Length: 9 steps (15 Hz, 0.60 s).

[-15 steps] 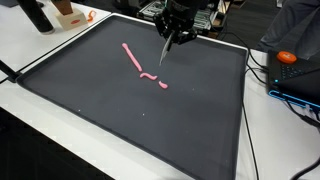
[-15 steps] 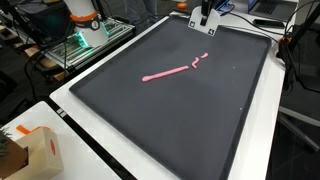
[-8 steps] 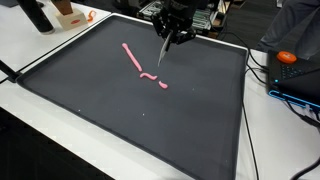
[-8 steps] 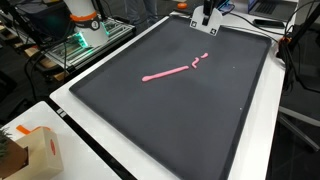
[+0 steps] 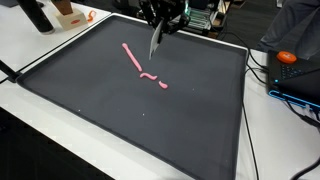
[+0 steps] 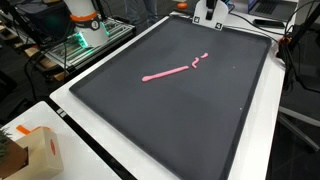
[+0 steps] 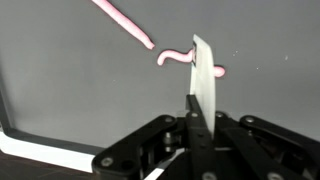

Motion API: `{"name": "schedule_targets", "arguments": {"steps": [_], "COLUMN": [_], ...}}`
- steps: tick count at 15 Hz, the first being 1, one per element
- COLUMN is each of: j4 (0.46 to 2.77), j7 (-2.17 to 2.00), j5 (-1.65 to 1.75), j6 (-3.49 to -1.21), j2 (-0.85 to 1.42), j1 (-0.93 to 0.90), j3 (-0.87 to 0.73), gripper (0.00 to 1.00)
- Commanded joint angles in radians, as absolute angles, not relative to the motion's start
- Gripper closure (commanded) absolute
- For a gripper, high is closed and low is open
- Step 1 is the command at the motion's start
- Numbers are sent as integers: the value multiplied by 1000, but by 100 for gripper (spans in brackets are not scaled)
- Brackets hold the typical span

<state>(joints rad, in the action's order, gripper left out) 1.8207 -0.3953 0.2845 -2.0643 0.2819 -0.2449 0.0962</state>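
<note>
My gripper hangs over the far edge of a dark mat and is shut on a thin white flat strip that points down at the mat. In the wrist view the strip sticks out from the closed gripper. Beyond its tip lie a long pink line, a pink squiggle and a small pink piece. The pink line and the squiggle also show in both exterior views, with the line near the mat's middle. The gripper is mostly cut off at the top edge.
The mat lies on a white table. An orange object and a blue-edged device with cables sit beside it. A cardboard box stands at one corner. A dark bottle and equipment stand further off.
The gripper has risen and shifted sideways with the white strip, whose tip now hangs higher above the mat. The pink pieces have not moved.
</note>
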Motion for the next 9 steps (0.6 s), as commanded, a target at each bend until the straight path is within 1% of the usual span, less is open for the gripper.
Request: {"name": "schedule_targets", "arguments": {"steps": [1, 9], "j4": [1909, 2044], "j7": [-371, -381], "j5": [263, 234], "j6": [-2108, -2149], "j2": [196, 27], "j1": [-217, -155], "j3": [90, 83], "gripper": [99, 99]}}
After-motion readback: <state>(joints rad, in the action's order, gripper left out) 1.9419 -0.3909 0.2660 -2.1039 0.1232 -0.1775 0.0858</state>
